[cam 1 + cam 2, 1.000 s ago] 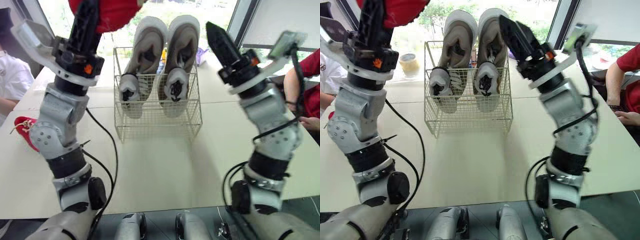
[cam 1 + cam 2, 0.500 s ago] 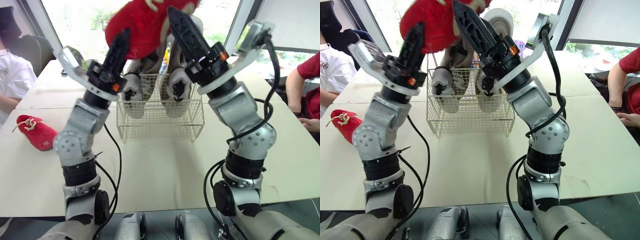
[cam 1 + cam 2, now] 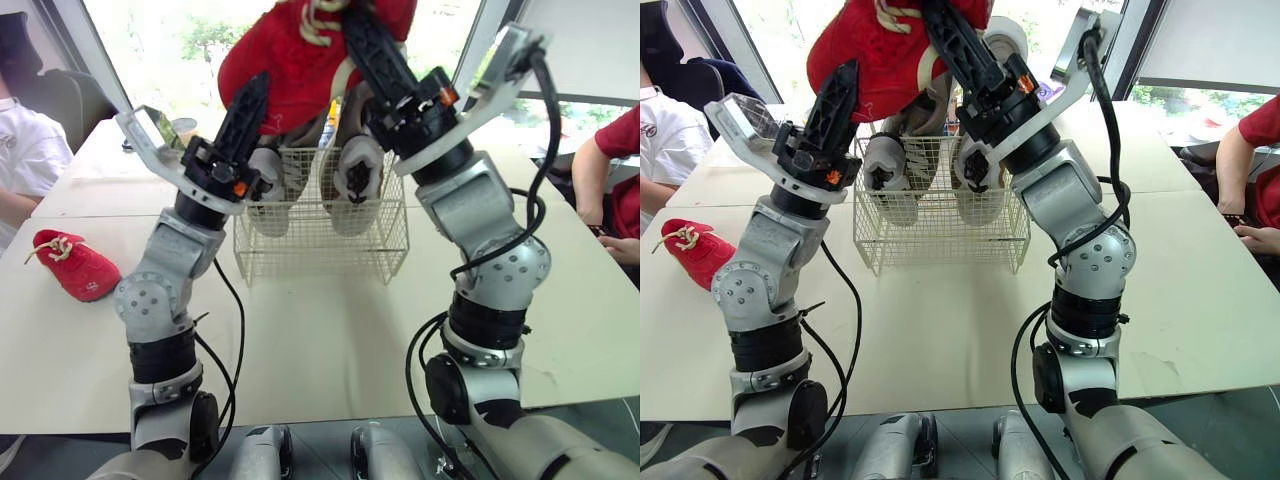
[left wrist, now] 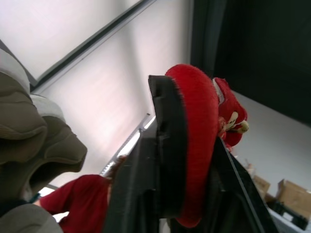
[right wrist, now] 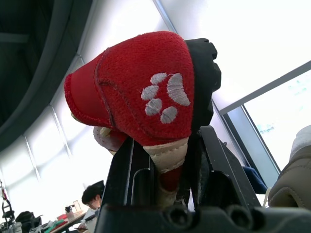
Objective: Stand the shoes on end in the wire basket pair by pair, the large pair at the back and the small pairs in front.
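1. The red shoe [image 3: 300, 60] is held in the air above and just in front of the wire basket [image 3: 320, 240]. A second ago the left gripper [image 3: 255, 95] held it alone; since then the right gripper [image 3: 365, 40] has swung in from the basket's right side.
2. Both grippers are now clamped on the shoe, the left low on its side and the right further up near the cream laces [image 3: 318, 18].
3. The left wrist view shows its black sole [image 4: 167, 145] pressed against one finger. The right wrist view shows a grey paw print [image 5: 163, 97] stitched on the red fabric.
4. The large grey pair [image 3: 358, 170] stands on end at the back of the basket.
5. The other red shoe [image 3: 75, 265] lies on the table [image 3: 330, 330], well to the left.
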Controlling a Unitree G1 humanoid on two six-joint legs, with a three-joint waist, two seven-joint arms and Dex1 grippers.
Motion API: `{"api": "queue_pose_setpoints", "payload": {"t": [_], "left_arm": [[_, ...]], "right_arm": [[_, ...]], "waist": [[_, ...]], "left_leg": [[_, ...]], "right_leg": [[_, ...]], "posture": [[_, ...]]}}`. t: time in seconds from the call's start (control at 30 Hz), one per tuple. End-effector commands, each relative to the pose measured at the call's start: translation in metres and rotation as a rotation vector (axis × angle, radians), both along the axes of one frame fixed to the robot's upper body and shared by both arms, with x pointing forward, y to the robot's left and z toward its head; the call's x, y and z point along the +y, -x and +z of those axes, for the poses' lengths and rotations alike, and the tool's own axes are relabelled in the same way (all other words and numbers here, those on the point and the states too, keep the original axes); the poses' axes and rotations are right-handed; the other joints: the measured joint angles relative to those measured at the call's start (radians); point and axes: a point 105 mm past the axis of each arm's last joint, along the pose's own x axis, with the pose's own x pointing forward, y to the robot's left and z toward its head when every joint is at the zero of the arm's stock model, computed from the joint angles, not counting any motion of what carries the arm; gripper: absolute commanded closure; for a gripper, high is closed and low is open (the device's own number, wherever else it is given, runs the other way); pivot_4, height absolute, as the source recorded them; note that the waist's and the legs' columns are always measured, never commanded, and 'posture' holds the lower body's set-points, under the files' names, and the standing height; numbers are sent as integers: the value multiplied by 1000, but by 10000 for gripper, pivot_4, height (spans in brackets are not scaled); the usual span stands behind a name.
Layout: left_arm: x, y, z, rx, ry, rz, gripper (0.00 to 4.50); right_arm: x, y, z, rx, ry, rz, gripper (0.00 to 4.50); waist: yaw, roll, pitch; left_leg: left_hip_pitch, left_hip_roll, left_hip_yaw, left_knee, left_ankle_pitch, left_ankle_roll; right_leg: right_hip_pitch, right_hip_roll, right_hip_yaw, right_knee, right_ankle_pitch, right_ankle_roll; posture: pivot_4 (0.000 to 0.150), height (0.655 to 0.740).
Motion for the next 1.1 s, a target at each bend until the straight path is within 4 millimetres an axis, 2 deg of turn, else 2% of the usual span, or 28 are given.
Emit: {"api": "queue_pose_setpoints", "payload": {"t": [0.03,0.07,0.13,0.2,0.3,0.47,0.53,0.67,0.8,0.93,1.1], "left_arm": [[4,1,-10,27,-156,168,19327],[8,3,-12,31,-201,221,14288],[12,10,-17,25,-303,303,14288],[15,19,-24,36,-391,362,14288],[12,39,-44,74,-542,425,14288],[23,58,-65,146,-631,467,14288],[26,64,-69,168,-635,451,14288],[19,83,-81,221,-642,307,14288],[17,93,-87,240,-688,245,14288],[25,88,-84,248,-690,262,14288],[31,81,-84,246,-701,273,14288]], "right_arm": [[-4,20,26,-182,89,33,40090],[-11,18,27,-224,151,12,40090],[-24,16,27,-291,270,-13,40090],[-38,10,19,-343,411,-9,40090],[-54,-3,-5,-382,665,8,40090],[-69,-18,-33,-414,909,31,40090],[-70,-22,-39,-420,951,39,40090],[-64,-31,-63,-442,1026,54,40090],[-63,-38,-84,-440,1076,49,40090],[-68,-43,-113,-396,1121,82,40090],[-69,-46,-129,-357,1111,98,40090]], "waist": [[-1,0,0],[0,0,0],[2,0,0],[3,0,0],[0,0,0],[-3,0,0],[-2,0,0],[0,0,0],[4,0,1],[2,0,1],[-2,1,1]], "left_leg": [[0,0,0,0,0,0],[0,0,0,0,0,0],[0,1,0,-1,0,0],[-1,1,0,-2,0,1],[0,1,1,-2,-1,2],[1,2,3,-3,-1,1],[1,2,3,-3,-1,1],[1,2,3,-3,-2,1],[0,2,3,-3,-2,0],[0,1,3,-3,-3,-2],[0,1,3,-4,-2,-1]], "right_leg": [[0,0,0,0,0,0],[0,0,0,-1,0,0],[0,0,0,-2,0,0],[0,0,0,-4,0,-1],[0,-1,0,-5,-2,-3],[-1,-1,1,-5,-2,-4],[-1,-1,2,-5,-2,-5],[-1,-2,2,-6,-3,-6],[-1,-5,2,-6,-3,-7],[-2,-7,1,-7,-3,-7],[-2,-7,1,-7,-3,-8]], "posture": [[1500,7351],[1500,7351],[1500,7351],[1500,7351],[1500,7351],[1500,7351],[1500,7351],[1500,7351],[1500,7351],[1500,7351],[1500,7351]]}}
